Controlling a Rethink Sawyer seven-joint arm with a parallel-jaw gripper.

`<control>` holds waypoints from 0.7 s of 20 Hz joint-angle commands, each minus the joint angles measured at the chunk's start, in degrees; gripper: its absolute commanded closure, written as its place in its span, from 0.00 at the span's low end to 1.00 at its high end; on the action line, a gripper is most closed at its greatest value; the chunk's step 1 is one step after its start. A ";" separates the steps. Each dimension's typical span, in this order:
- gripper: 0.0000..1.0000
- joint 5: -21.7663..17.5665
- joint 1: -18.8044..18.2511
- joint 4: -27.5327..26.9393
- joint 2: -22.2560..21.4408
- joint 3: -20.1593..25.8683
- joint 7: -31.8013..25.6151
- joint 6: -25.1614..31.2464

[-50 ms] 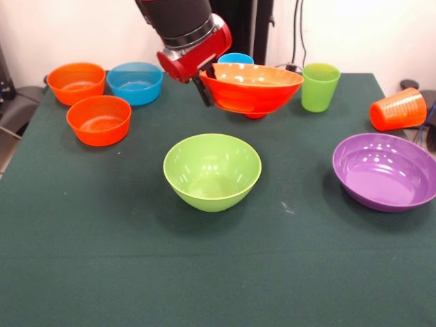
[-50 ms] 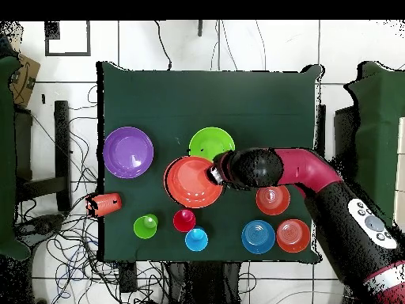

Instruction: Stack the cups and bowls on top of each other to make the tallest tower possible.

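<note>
Hand lifts the orange-red bowl clear of the desk

In front of the hand [image 1: 206,87], the lime green bowl [image 1: 212,171] sits upright on the desk [image 1: 102,225], with the purple bowl [image 1: 385,170] off to one side. The hand is clamped on the rim of the orange-red bowl [image 1: 251,86], held tilted in the air. Beside it, two orange bowls [image 1: 99,120] and the blue bowl [image 1: 135,82]. Beyond stand the green cup [image 1: 320,86] and the tipped orange cup [image 1: 398,109]. The front view nearly hides the red cup [image 2: 184,220] and shows only the light blue cup [image 1: 236,58]'s rim; overhead shows both.
</note>
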 commanded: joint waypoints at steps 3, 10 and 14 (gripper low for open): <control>1.00 -0.72 2.49 -4.88 1.19 -1.49 -1.59 2.49; 1.00 -0.52 6.05 -8.18 0.34 -2.85 0.62 4.42; 1.00 -0.63 7.08 -13.07 0.59 -3.75 -2.00 9.02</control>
